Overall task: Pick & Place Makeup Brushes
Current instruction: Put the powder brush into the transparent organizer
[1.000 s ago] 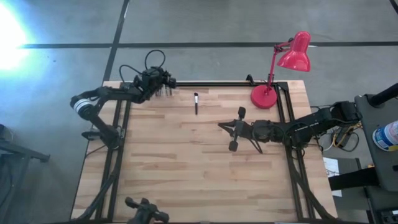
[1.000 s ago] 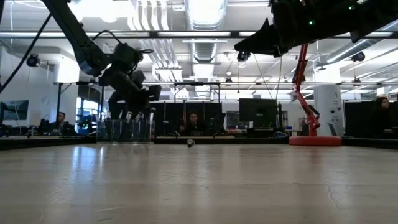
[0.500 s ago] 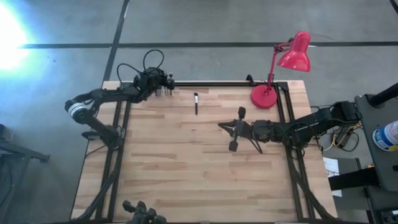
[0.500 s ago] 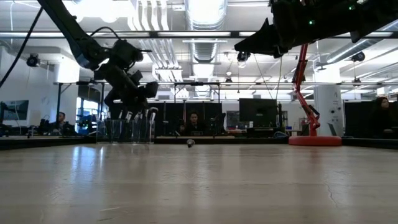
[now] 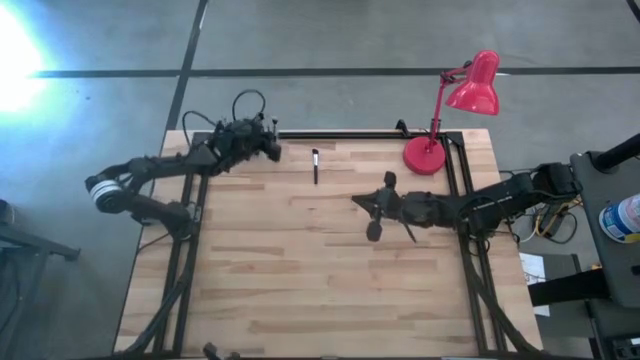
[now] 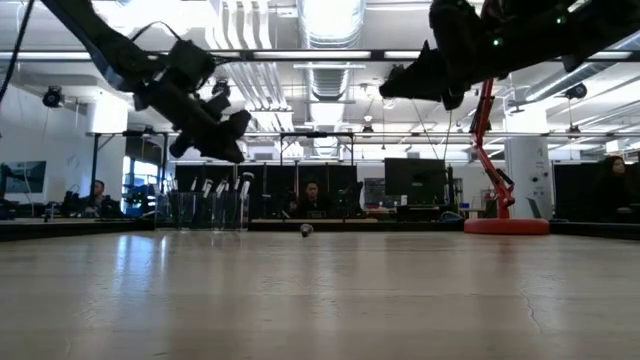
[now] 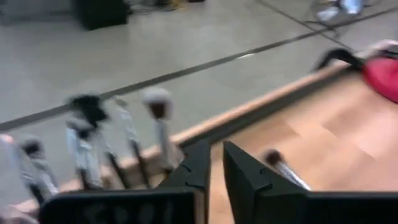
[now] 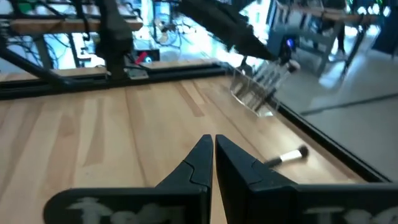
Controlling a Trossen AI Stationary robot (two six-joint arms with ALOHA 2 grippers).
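Observation:
Several makeup brushes [image 7: 158,127] stand bristles-up in a clear holder [image 6: 205,210] at the table's far left corner. One makeup brush [image 5: 315,165] lies flat on the wood near the far edge and shows in the right wrist view [image 8: 286,157]. My left gripper [image 7: 214,158] hovers just above and beside the holder. Its fingers are a narrow gap apart with nothing between them. My right gripper [image 8: 213,142] hangs shut and empty over the table's middle right [image 5: 358,201], pointing toward the left.
A red desk lamp [image 5: 428,153] stands on the far right corner. A black rail [image 5: 340,134] runs along the far edge. Bare wood [image 5: 300,270] fills the middle and near half. People sit at desks in the room beyond the table.
My left gripper has risen from just over the brush holder and tipped closer to level, while its arm swung out toward the table's left edge. My right gripper has rolled a little about its own line and stayed in place.

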